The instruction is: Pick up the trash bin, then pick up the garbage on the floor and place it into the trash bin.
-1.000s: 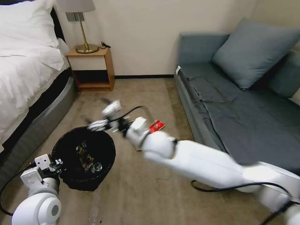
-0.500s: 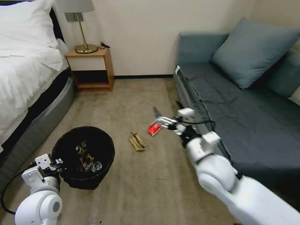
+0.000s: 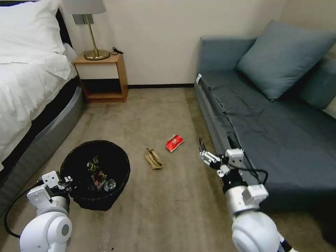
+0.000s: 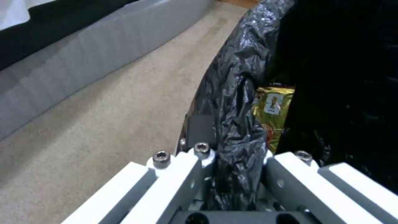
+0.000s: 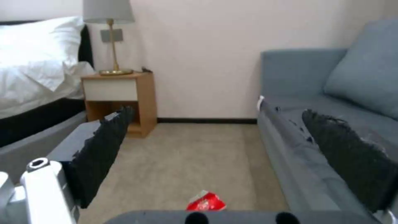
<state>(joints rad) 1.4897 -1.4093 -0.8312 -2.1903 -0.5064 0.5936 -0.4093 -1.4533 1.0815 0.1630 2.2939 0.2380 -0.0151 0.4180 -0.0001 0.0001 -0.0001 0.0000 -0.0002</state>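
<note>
**A:** Entry one, the right pincer (image 3: 203, 151). Where do I have it?

**B:** I have it high over the carpet beside the sofa (image 3: 280, 133), jaws spread wide with nothing between them. In the right wrist view the two black pads (image 5: 104, 146) stand well apart and the red packet (image 5: 206, 203) lies on the floor between and ahead of them.

**A:** Bearing from the pincer to the packet?

**B:** In the head view the red packet (image 3: 174, 142) lies forward and to the robot's left of the right pincer, near it but not touching. Its long axis runs diagonally, the far end tilted toward the sofa. The crumpled tan paper bag (image 3: 153, 158) lies further left, between the packet and the trash bin (image 3: 96, 171). I judge the right arm to be the nearer one for both.

**A:** Entry two, the left pincer (image 4: 234, 161)?

**B:** Clamped on the bin's rim and black liner (image 4: 240, 102); I see the left pincer (image 3: 63, 182) at the bin's near-left edge in the head view.

**A:** Count, please.

**B:** One trash bin. Litter on the floor: two, one red packet and one paper bag. Inside the bin: one gold-brown snack wrapper (image 3: 95, 171) and one clear bottle (image 3: 109, 184). Pincers: two, one loaded and one free.
</note>
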